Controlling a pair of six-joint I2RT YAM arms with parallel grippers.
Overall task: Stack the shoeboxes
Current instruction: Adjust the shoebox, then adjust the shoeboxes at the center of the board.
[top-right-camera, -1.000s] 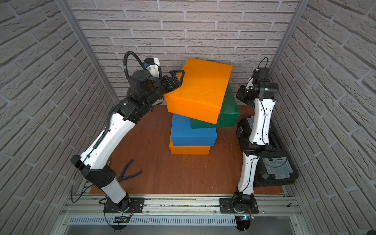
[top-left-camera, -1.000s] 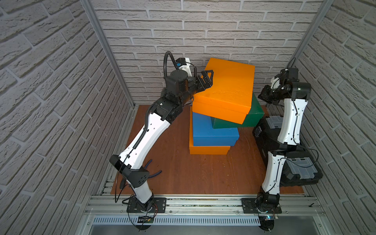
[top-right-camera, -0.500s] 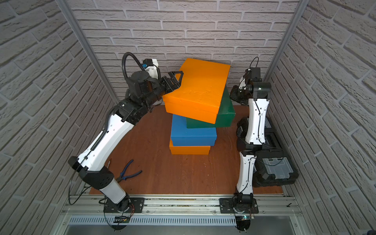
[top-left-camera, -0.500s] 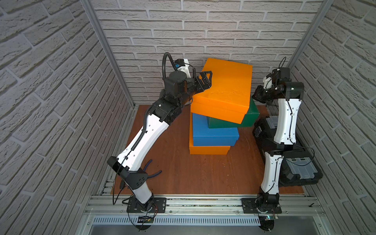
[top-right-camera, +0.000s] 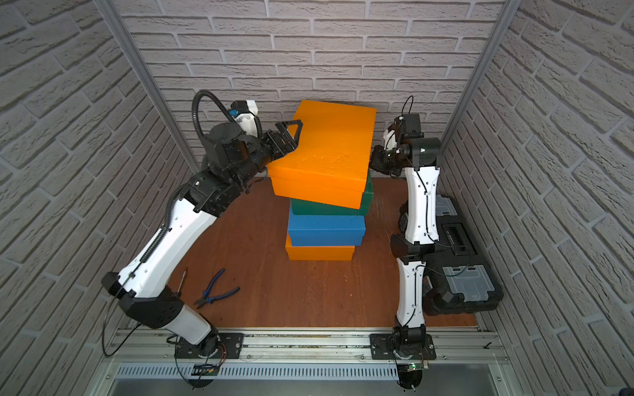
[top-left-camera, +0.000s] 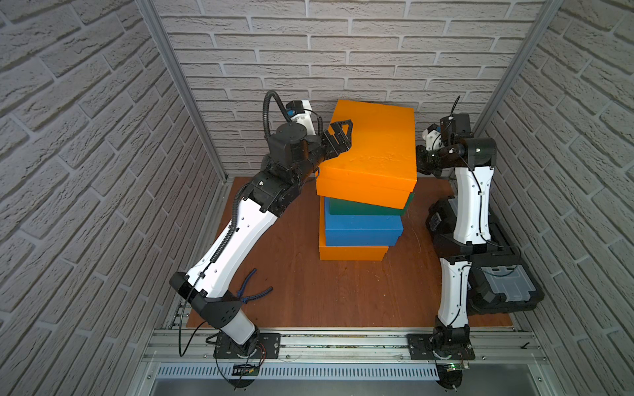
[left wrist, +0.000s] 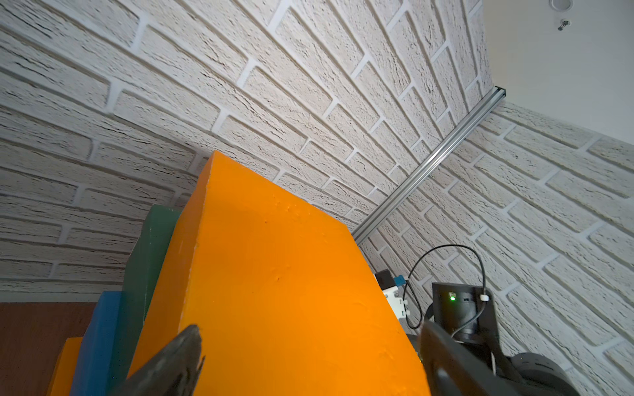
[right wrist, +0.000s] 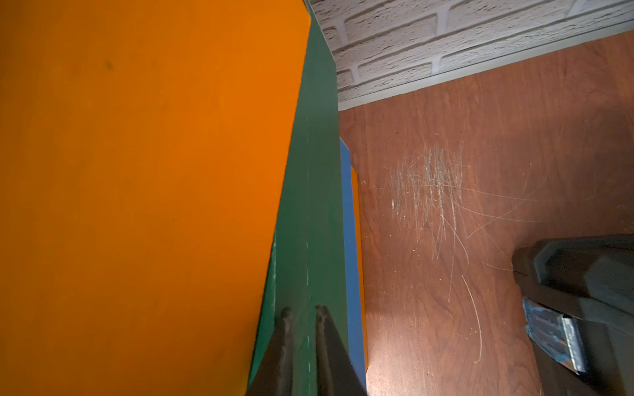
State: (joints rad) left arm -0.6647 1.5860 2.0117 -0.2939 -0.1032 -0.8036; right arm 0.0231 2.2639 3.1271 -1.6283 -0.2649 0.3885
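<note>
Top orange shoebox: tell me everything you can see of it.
The top orange shoebox looks like matte cardboard. Its lid is on, the lid seam shows on the front side, and the lid surface is slightly bumpy. It lies on the dark green box, topping the stack, skewed and overhanging. The open left hand straddles one long edge.

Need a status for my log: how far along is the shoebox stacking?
Done: four piled, bottom orange box, blue box, green box, top orange box. In hand: open left claw straddles the top box's edge; near-shut right claw is at the green box's side. Remaining: squaring the skewed upper two.
</note>
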